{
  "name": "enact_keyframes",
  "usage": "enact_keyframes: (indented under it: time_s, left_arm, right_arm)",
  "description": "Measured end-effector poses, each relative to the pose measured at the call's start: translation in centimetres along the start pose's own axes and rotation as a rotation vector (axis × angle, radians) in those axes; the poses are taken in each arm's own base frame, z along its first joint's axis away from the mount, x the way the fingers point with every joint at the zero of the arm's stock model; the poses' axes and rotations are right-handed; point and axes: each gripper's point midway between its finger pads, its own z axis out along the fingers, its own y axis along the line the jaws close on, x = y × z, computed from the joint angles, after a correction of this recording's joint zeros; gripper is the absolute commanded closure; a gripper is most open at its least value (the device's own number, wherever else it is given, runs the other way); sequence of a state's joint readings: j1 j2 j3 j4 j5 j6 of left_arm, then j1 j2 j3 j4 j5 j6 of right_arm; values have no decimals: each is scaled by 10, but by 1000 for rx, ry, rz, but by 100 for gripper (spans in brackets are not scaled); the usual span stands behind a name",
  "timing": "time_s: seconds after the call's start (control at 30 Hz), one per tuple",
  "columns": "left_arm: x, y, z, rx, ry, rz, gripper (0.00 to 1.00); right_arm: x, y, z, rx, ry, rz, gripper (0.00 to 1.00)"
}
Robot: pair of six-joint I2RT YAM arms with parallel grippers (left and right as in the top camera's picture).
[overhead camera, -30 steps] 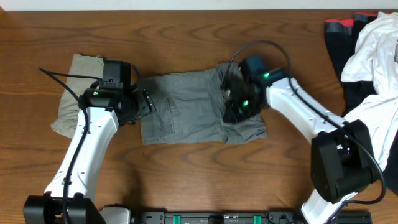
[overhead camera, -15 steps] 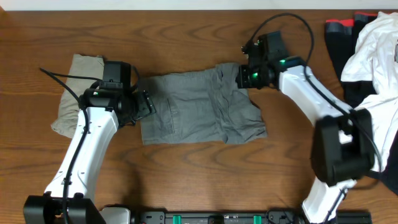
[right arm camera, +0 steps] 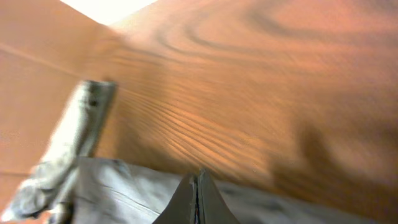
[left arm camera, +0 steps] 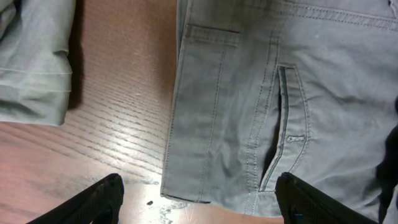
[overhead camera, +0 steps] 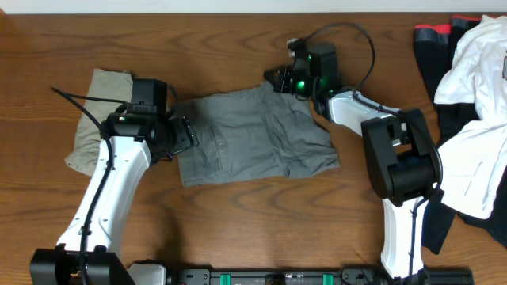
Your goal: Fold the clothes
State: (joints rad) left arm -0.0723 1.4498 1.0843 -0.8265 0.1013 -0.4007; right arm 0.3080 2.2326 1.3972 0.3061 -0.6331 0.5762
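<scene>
The grey shorts (overhead camera: 245, 138) lie spread flat in the middle of the table, waistband and pocket (left arm camera: 283, 124) toward the left. Folded khaki shorts (overhead camera: 95, 115) rest at the far left, also in the left wrist view (left arm camera: 31, 62). My left gripper (overhead camera: 186, 133) hovers open over the grey shorts' left edge, its fingers astride the cloth corner (left arm camera: 199, 183). My right gripper (overhead camera: 277, 79) is shut at the grey shorts' far right corner; its tips (right arm camera: 198, 177) point over grey cloth (right arm camera: 124, 186), and no cloth shows between the jaws.
A heap of white cloth (overhead camera: 475, 63) and a black garment with a red band (overhead camera: 432, 39) fill the right end of the table. The table's far edge (overhead camera: 238, 12) runs close behind the right gripper.
The right arm swung from over the shorts' right part up to their far edge, then leftward. The shorts' far right corner now sits further left. The left arm has not moved.
</scene>
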Motion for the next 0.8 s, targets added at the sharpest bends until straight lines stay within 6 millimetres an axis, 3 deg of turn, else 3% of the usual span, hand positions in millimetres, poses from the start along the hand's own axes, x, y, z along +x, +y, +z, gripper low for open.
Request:
enact_keyframes:
  time_s: [0.13,0.33,0.43,0.57,0.67,0.8]
  left_arm:
    - [1,-1,0,10,7,-5,16]
    - [-5,-16,0,82,-12,-3,16]
    - [-8,-20,0,105,-23,-1,16]
    - [-8,-22,0,113,-23,-1,16]
    - [-8,-23,0,118,-22,0,16]
    - [-8,-23,0,120,-21,0,16]
  right_arm:
    - [2,2,-22,-44,73,37,99]
    - [25,-6,-110,66,281,232,99]
    - [48,3,-153,147,385,263,99]
    - [88,17,-192,269,555,245,98]
    - [108,15,-200,333,639,194,98]
    - [134,-3,-185,395,669,83,97]
